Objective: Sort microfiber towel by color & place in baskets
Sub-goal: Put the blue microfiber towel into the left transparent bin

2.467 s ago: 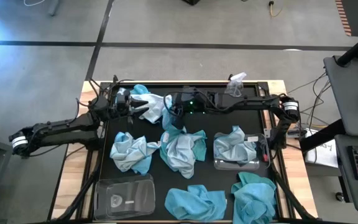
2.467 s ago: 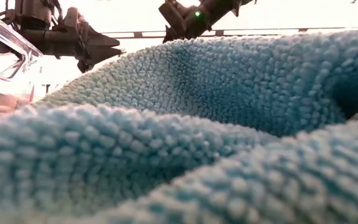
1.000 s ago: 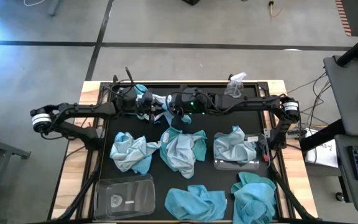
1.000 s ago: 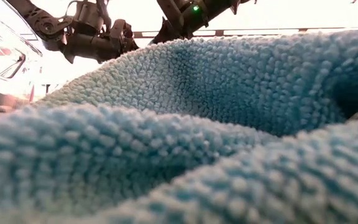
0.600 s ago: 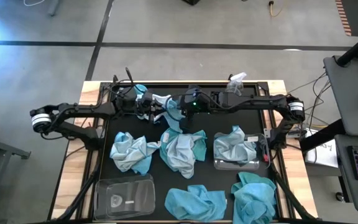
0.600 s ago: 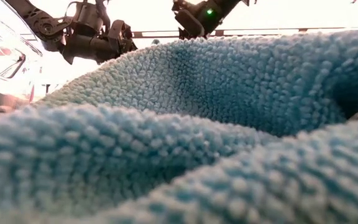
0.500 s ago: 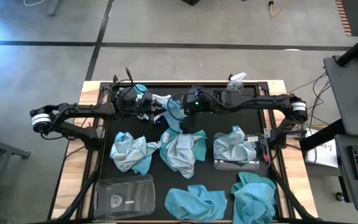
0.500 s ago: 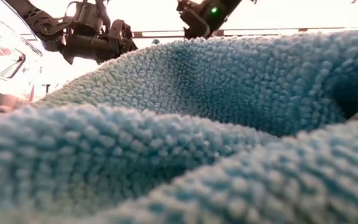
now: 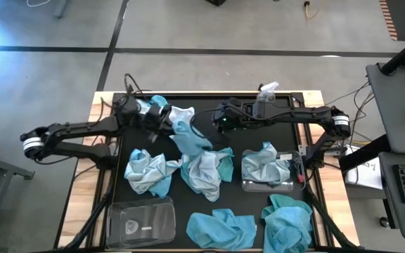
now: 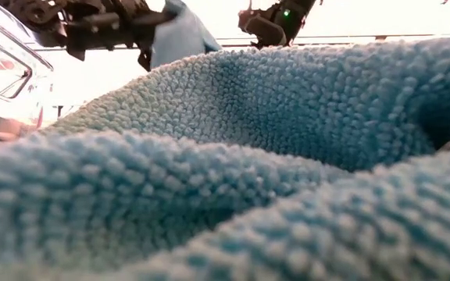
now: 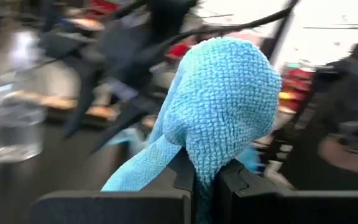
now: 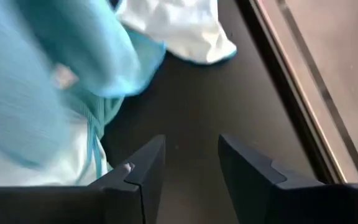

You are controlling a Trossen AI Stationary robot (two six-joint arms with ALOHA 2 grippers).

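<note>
Left gripper (image 9: 162,118) is seen clamped on a turquoise towel (image 9: 183,132) at the table's far side; from above the cloth trails lengthwise from the jaws toward the table's middle. Only in the left wrist view is the pinch itself shown, the towel (image 11: 219,106) bunched above the closed fingers (image 11: 185,177). The right gripper (image 9: 219,117) hangs near it with fingers (image 12: 143,168) parted on nothing, a gap disclosed only by its own wrist view. The low view is almost filled by one near towel (image 10: 272,156), which hides the table. From above, six other towels are counted: one behind the left gripper, two mid-table, one in the right basket (image 9: 295,184), two at the near edge. Two baskets are counted; the left basket (image 9: 142,221) holds no towel.
</note>
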